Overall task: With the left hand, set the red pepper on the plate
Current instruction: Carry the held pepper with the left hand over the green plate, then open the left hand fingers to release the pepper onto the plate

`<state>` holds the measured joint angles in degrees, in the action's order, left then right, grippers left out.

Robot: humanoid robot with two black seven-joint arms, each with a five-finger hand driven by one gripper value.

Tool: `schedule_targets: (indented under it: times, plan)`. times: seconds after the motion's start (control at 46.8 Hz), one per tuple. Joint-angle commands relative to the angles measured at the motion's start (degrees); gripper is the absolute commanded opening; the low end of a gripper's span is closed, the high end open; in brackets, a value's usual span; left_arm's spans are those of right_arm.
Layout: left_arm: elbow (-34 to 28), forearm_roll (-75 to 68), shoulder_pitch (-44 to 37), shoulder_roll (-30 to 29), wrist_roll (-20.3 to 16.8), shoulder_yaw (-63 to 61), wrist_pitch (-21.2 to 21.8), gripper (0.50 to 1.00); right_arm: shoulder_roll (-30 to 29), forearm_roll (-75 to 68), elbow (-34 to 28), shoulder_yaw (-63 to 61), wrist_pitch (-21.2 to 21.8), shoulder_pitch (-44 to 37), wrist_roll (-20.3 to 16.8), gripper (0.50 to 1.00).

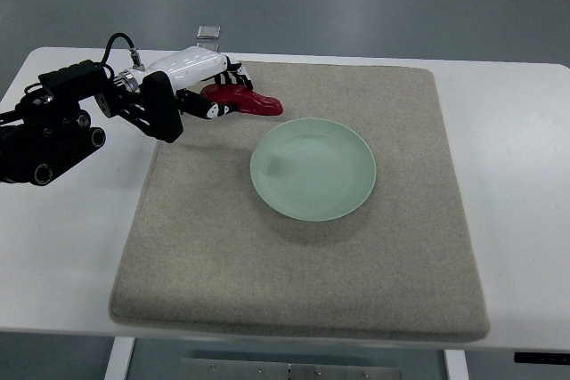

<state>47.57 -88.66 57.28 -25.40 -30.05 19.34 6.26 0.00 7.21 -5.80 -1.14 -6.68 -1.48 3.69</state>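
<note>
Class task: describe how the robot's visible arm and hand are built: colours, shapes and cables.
The left arm is black and blocky, with round lens-like fittings and a black cable looping above it. A white casing covers the back of the left hand; its fingers are black with white segments.

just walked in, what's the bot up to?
The left hand has its fingers closed around the stem end of a red pepper at the far left of the grey mat. The green plate nearby is empty, so the pepper isn't placed yet. The right arm is out of view.
</note>
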Motion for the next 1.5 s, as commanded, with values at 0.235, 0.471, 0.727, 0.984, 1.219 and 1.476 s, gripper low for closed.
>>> schedule_targets:
  times: [0.235,0.471,0.727,0.984,1.219,1.476]
  plan:
    - [8.7,-1.0,1.3,2.4,-1.1,-1.1,-1.3,0.5,0.0,0.0,0.0,0.0,0.0,0.0,0.0,0.928]
    - [10.1,-5.8,1.0,4.5,-1.2,-1.1,-2.7,0.5,0.0,0.0,0.0,0.0,0.0,0.1,0.0,0.928]
    - [10.1,-7.2,0.9,4.9,-1.2,-2.8,-3.3,0.5,0.0,0.0,0.0,0.0,0.0,0.1,0.0,0.928]
    - [9.6,-7.3,0.6,5.6,-1.2,-3.2,-3.3,0.5,0.0,0.0,0.0,0.0,0.0,0.0,0.0,0.928]
    - [9.6,-7.3,0.5,5.8,-1.2,-3.3,-3.3,0.508,0.0,0.0,0.0,0.0,0.0,0.0,0.0,0.928]
    - [9.6,-7.3,-0.1,6.2,-1.2,-3.3,-3.3,0.595,0.0,0.0,0.0,0.0,0.0,0.1,0.0,0.928]
